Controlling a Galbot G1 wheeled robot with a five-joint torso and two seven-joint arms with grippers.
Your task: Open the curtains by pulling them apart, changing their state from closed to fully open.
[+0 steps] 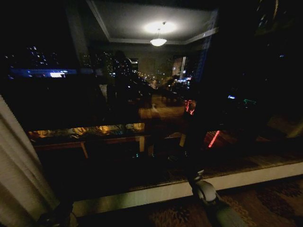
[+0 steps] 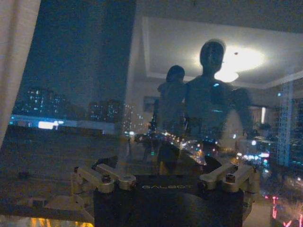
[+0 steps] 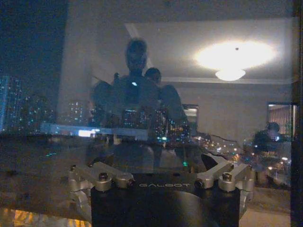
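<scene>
Curtains [image 1: 19, 170] bunched at far left of the window [image 1: 142, 94], glass bare across the rest. Left gripper [image 2: 165, 175] and right gripper [image 3: 161, 172] raised facing the glass, fingers splayed, grasping nothing

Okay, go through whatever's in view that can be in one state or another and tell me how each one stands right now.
Curtain: pulled aside to the left edge of the window.
Window: uncovered, night city visible, room reflected in the glass.
Ceiling lamp: lit, seen as a reflection.
Left gripper: facing the window glass, holding nothing.
Right gripper: facing the window glass, holding nothing.
</scene>
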